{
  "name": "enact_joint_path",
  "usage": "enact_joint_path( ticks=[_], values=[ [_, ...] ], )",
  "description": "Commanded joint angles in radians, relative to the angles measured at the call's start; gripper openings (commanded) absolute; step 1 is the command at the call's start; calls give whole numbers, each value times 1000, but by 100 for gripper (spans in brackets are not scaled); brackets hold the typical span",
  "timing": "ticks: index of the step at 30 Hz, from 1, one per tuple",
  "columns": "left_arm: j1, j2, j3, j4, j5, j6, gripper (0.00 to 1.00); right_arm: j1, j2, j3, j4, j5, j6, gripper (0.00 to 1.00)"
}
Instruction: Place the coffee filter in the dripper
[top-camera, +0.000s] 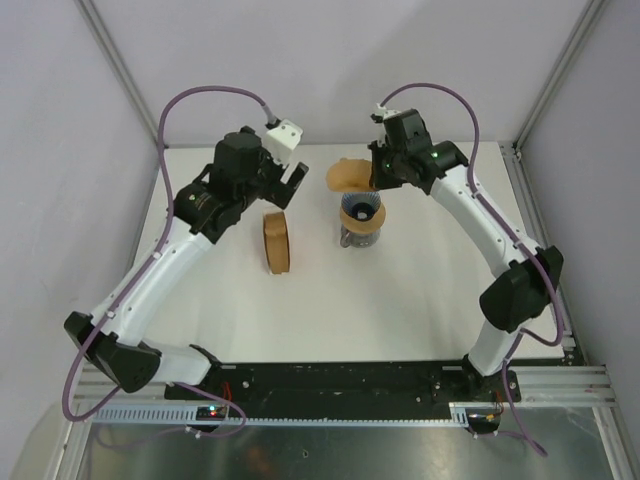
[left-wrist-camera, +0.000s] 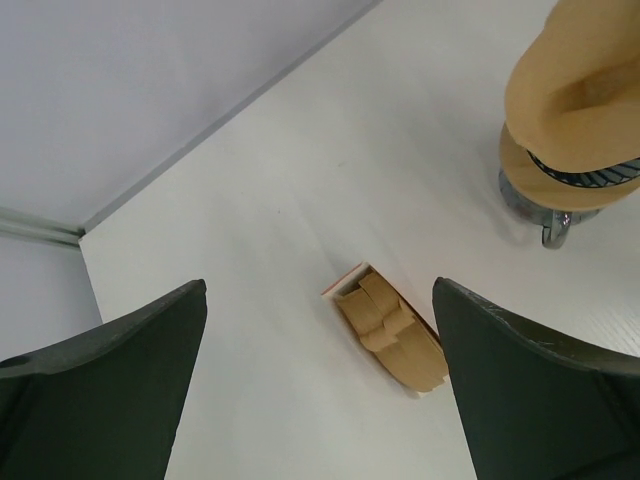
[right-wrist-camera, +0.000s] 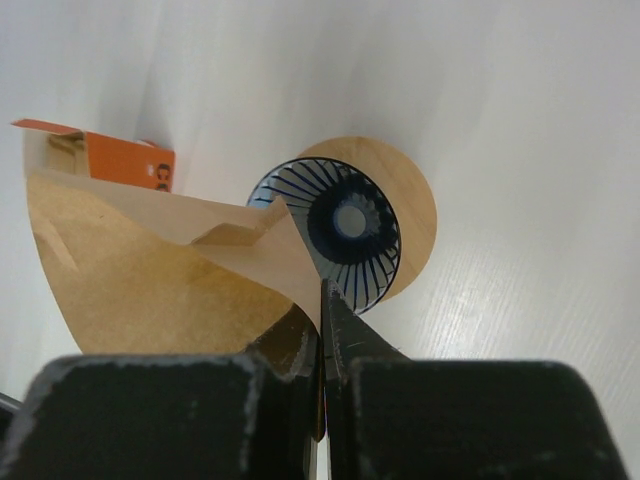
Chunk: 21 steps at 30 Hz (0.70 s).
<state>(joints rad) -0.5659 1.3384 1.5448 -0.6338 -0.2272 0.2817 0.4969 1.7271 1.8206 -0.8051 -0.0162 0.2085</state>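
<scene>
Right wrist view, and the right gripper (right-wrist-camera: 322, 335) is pinching its black jaws tight on the narrow end of the coffee filter (right-wrist-camera: 150, 270), a thin brown paper fan with a grainy face and a rounded edge. The paper is hanging in the air close by the rim of the dripper (right-wrist-camera: 335, 235), not seated in it. The dripper is showing as a blue translucent cone, dark ribs running down to a round hole, and a smooth tan wooden collar (right-wrist-camera: 410, 195) is ringing it. The filter is hiding the cone's left rim, and an orange-printed carton (right-wrist-camera: 120, 165) is peeking out behind, its lettering cut off. Over on the left wrist view, the left gripper (left-wrist-camera: 318, 300) is standing wide apart, nothing between its dark fingers, hovering over the white table (left-wrist-camera: 300, 170) and the stack of brown filters (left-wrist-camera: 395, 340) on edge in that carton. From the top, the glass jug (top-camera: 352, 240) under the dripper is proving hard to make out
</scene>
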Motion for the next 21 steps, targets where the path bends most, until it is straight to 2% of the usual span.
enact_joint_path(
  ticks=[1, 18, 21],
  values=[
    [6, 3, -21, 36, 46, -28, 100, -4, 54, 91, -127, 40, -49, 0],
    [6, 22, -53, 43, 73, -31, 100, -24, 149, 56, -120, 7, -72, 0],
    [6, 24, -56, 44, 79, -30, 100, -23, 155, 50, -116, 15, -75, 7]
  ],
)
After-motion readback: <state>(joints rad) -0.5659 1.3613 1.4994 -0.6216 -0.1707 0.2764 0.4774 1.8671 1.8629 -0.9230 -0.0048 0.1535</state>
